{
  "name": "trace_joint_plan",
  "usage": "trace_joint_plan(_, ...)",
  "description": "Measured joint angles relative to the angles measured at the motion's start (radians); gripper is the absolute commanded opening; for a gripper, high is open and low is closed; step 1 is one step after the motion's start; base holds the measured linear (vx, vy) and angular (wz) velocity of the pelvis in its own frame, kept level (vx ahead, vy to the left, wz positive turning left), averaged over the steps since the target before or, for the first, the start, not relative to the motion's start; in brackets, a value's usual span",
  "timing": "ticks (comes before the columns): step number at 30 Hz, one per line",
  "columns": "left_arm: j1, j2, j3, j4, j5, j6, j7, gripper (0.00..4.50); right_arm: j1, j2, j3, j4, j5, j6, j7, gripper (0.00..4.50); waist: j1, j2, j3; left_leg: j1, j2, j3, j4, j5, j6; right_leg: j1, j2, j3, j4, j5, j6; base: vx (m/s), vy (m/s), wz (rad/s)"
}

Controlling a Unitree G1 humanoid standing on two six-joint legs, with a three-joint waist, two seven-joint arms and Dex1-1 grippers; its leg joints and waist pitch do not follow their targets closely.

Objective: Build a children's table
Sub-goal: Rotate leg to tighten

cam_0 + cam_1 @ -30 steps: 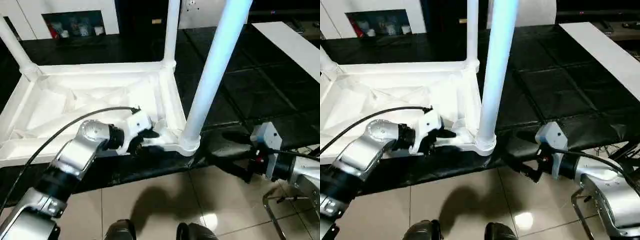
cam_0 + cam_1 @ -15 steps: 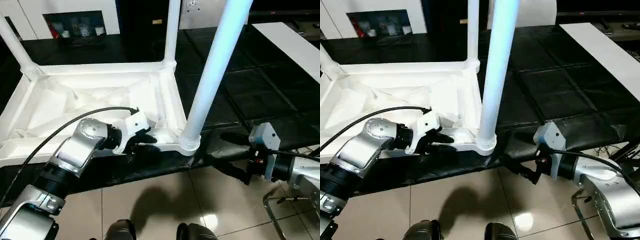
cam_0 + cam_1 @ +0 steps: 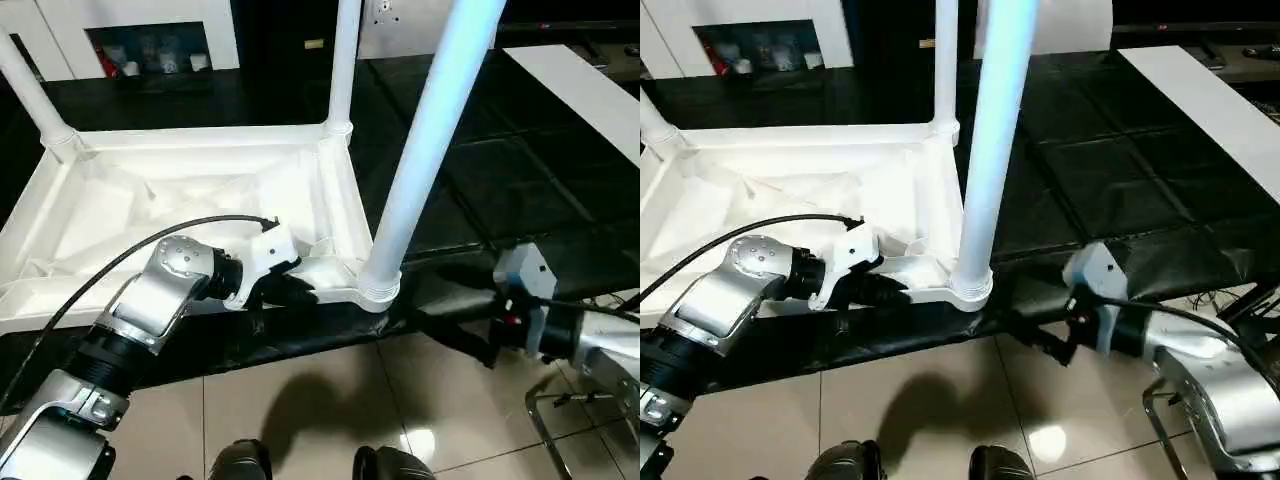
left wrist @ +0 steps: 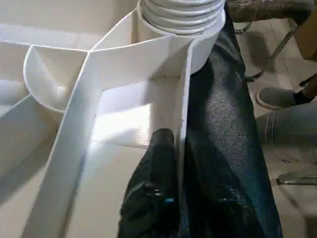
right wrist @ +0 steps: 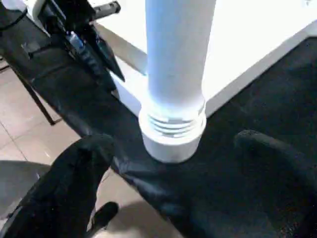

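Observation:
The children's table lies upside down on a black-covered surface, ribbed underside up. Three of its white legs stand upright: the near one in its corner socket, one behind it, and one at far left. My left gripper is shut on the table's near rim, just left of that socket. One finger lies inside the rim wall, the other outside. My right gripper stands open to the right of the socket, its fingers apart and pointing toward the leg's base but not yet around it.
A white cabinet stands at the back and a white board at the right. The black mat ends at a tiled floor near my feet. A metal frame sits at lower right. A person's shoe is beside the table.
My left gripper's fingers have come together on the table's near rim. The right gripper has stayed open and almost in place beside the leg's base.

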Motion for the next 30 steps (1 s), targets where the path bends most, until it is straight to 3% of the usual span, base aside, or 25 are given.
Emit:
trace_joint_plan(4,0.007,0.022,-0.020,0.018,0.007,-0.109,-0.069,0.04,-0.087,0.041,0.025,0.096,0.003,-0.045,0.049,4.50,0.000,0.006,-0.004,0.000,0.000,0.000,0.000,0.000,0.001,0.000,0.000,0.000,0.000,0.000,0.000,0.000,0.000,0.00)
trace_joint_plan(7,0.017,0.030,-0.019,0.018,0.000,-0.134,-0.104,0.00,-0.130,0.058,0.054,0.154,0.015,-0.064,0.112,4.12,0.005,0.006,-0.004,0.000,0.000,-0.001,0.000,0.002,0.003,0.000,0.000,-0.001,0.001,0.000,0.000,0.000,0.000,0.00)
trace_joint_plan(17,0.022,0.063,-0.021,0.017,-0.017,-0.153,-0.201,0.00,-0.247,0.053,0.150,0.295,0.012,-0.117,0.322,3.48,0.009,0.003,-0.005,-0.001,0.000,-0.001,0.002,0.001,0.002,0.000,-0.001,-0.001,0.003,0.000,0.000,0.000,0.000,0.00)
trace_joint_plan(22,0.022,0.066,-0.025,0.018,-0.017,-0.169,-0.231,0.00,-0.296,0.056,0.194,0.361,-0.005,-0.157,0.402,3.13,0.026,0.003,-0.005,-0.001,0.000,0.000,0.002,0.002,0.002,0.000,-0.001,-0.001,0.003,0.000,0.000,0.000,0.000,0.00)
trace_joint_plan(30,0.021,0.066,-0.026,0.018,-0.015,-0.169,-0.237,0.00,-0.339,0.074,0.224,0.424,-0.015,-0.179,0.468,2.36,0.031,0.002,-0.006,-0.001,0.000,0.000,0.002,0.002,0.003,0.000,-0.001,-0.001,0.003,0.000,0.000,0.000,0.000,0.00)
